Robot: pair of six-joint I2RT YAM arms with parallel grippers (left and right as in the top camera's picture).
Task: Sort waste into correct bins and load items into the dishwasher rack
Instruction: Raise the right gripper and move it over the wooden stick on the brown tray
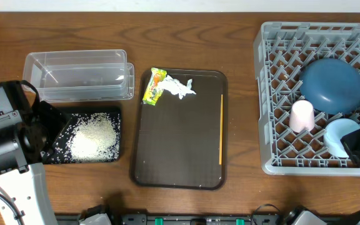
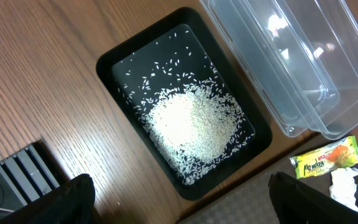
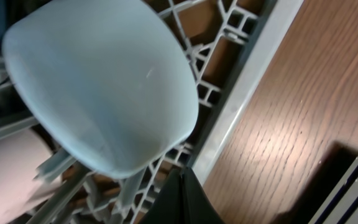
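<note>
White rice [image 1: 94, 137] lies in the black tray [image 1: 114, 114], also in the left wrist view [image 2: 194, 121]. The clear tub [image 1: 74, 75] stands behind it and looks empty. The yellow-green wrapper [image 1: 155, 85], white tissue [image 1: 181, 87] and chopstick [image 1: 221, 128] lie on the brown serving tray [image 1: 180, 169]. The grey rack [image 1: 274, 94] holds the dark blue bowl [image 1: 331, 84], pink cup [image 1: 302, 115] and a pale blue bowl [image 1: 341, 136]. My left gripper [image 2: 185, 208] is open and empty above the black tray's near corner. My right gripper [image 3: 182, 193] is shut and empty at the rack's front rim, beside the pale blue bowl [image 3: 104, 93].
The left arm [image 1: 5, 134] covers the table's left edge beside the black tray. The wrapper [image 2: 325, 158] and tissue [image 2: 347, 183] show at the right edge of the left wrist view. Bare wood table lies between the serving tray and the rack.
</note>
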